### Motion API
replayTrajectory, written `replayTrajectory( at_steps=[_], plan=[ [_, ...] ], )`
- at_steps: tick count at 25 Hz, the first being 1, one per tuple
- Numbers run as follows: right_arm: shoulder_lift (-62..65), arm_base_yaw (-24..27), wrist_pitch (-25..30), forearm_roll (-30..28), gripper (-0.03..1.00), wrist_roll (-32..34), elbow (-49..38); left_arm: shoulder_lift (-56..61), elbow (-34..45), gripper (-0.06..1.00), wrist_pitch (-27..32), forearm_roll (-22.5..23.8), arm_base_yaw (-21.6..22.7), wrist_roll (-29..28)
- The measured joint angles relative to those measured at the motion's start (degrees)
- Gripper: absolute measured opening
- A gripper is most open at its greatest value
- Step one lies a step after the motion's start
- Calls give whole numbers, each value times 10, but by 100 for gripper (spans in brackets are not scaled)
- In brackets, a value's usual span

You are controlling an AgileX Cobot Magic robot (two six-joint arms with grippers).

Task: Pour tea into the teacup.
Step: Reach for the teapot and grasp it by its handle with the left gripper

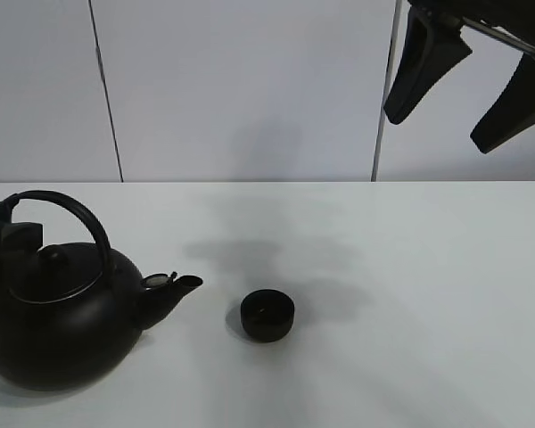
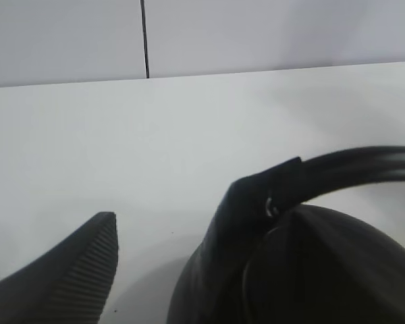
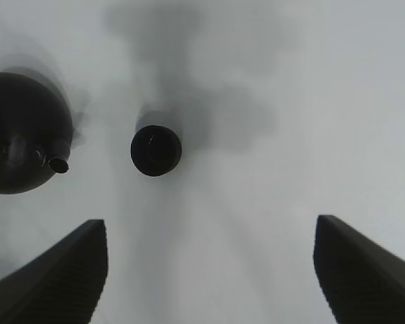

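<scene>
White table (image 1: 410, 357), 1 black kettle (image 1: 58, 330) at left, 1 small black teacup (image 1: 267, 315) near its spout

Here's the table (image 1: 410, 267): the kettle (image 1: 58, 330) sits near left, its spout aimed at 3 o'clock. The teacup (image 1: 267, 316) stands at the kettle's 3 o'clock, just beyond the spout and not touching it. The right gripper (image 1: 438, 132) hangs high at the teacup's 1 o'clock, well apart from both.
</scene>
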State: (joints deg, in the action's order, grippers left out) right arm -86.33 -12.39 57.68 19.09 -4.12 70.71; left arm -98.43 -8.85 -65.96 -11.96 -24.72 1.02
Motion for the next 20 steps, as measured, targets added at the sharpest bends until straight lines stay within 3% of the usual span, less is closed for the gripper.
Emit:
replayTrajectory(
  at_steps=[8, 16, 20],
  plan=[
    [0, 0, -1, 0, 58, 0, 0, 1, -2, 51, 0, 0, 0, -5],
    [0, 0, -1, 3, 58, 0, 0, 1, -20, 36, 0, 19, 0, -5],
    [0, 0, -1, 4, 58, 0, 0, 1, -20, 34, 0, 20, 0, -1]
  ],
)
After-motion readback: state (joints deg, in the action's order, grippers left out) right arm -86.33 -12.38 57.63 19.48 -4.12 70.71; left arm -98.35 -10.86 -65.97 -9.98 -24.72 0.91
